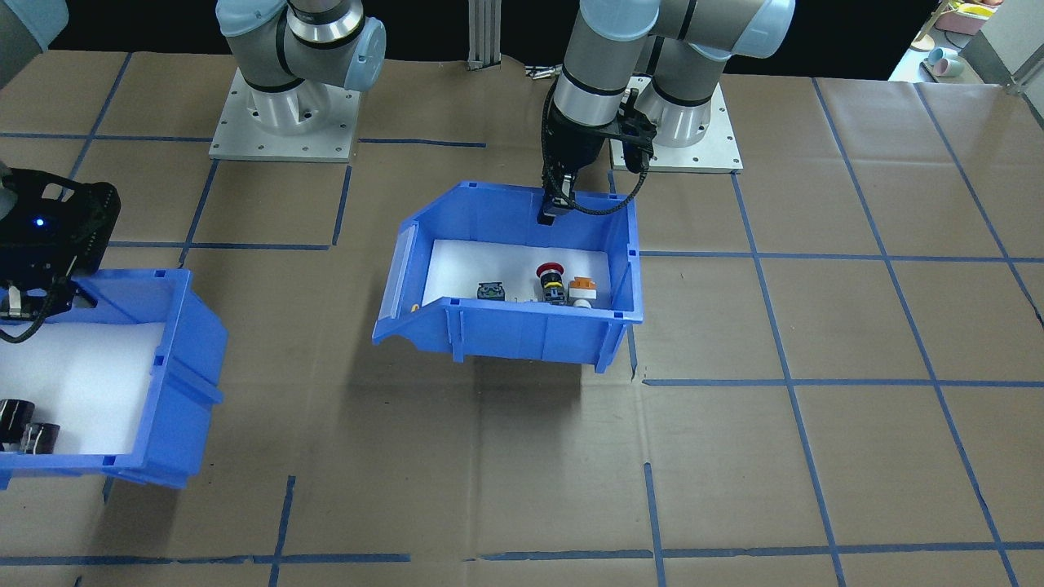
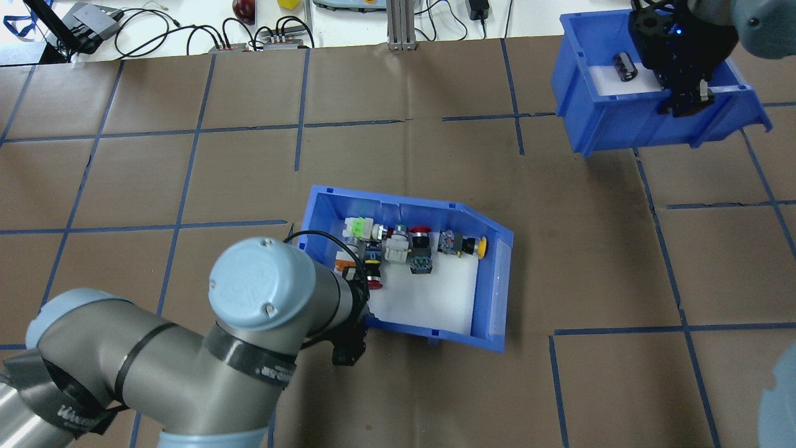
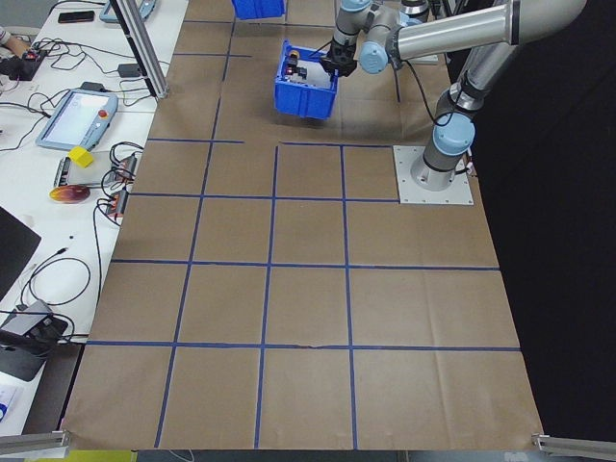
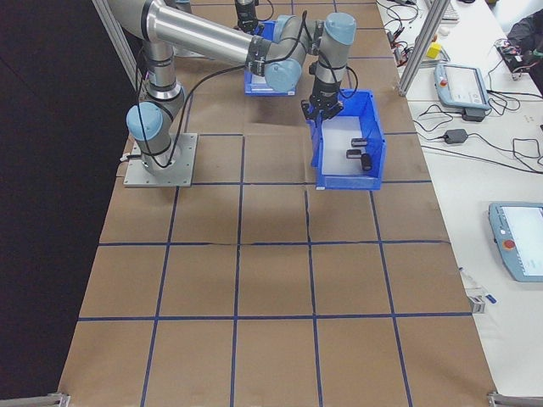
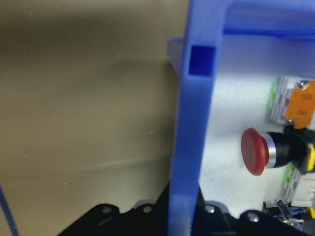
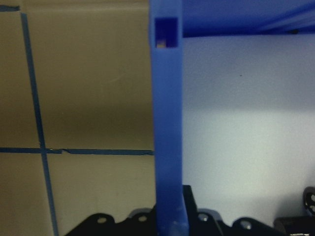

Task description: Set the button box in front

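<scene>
L pincer (image 1: 556,214) grips button box (image 1: 522,330) wall — switches (image 2: 398,246) inside.

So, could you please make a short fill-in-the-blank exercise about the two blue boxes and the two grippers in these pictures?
1. The left gripper is shut on the back wall of the ____ box.
2. The mushroom-shaped button in that box is ____ in colour.
3. The right gripper is shut on the wall of the other blue box, which holds dark ____.
4. Under the buttons lies a ____ foam liner.

Missing words: button; red; cylinders; white
</scene>
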Motion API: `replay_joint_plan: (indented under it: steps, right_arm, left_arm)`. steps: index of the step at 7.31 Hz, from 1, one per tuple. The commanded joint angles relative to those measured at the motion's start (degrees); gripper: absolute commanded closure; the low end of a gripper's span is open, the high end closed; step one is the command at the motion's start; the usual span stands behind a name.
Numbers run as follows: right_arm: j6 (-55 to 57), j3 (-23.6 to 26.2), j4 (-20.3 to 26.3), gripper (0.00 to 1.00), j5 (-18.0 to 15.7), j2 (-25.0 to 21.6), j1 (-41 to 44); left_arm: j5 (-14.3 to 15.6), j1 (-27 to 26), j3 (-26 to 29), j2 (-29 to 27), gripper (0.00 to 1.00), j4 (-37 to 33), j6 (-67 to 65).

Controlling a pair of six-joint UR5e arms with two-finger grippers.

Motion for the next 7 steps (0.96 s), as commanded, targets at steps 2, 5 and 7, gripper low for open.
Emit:
replay_joint_plan:
  steps: [2, 5, 7]
  right_arm:
    - [-1.2, 12.3, -4.6, 0.91, 0.2, -9.9, -0.4]
    - [-3.3, 13.2, -6.5, 0.91, 0.4, -9.8, -0.3]
    - [-6.0, 15.7, -7.9, 0.91, 0.5, -9.7, -0.4]
  left_arm:
    - [-0.5, 1.6, 21.2, -19.2, 1.0, -1.8, 0.1]
    - [-0.9, 1.6, 34.0, -32.9, 1.0, -1.5, -0.2]
    - [-0.4, 0.7, 38.5, -36.0, 0.93, -2.4, -2.3]
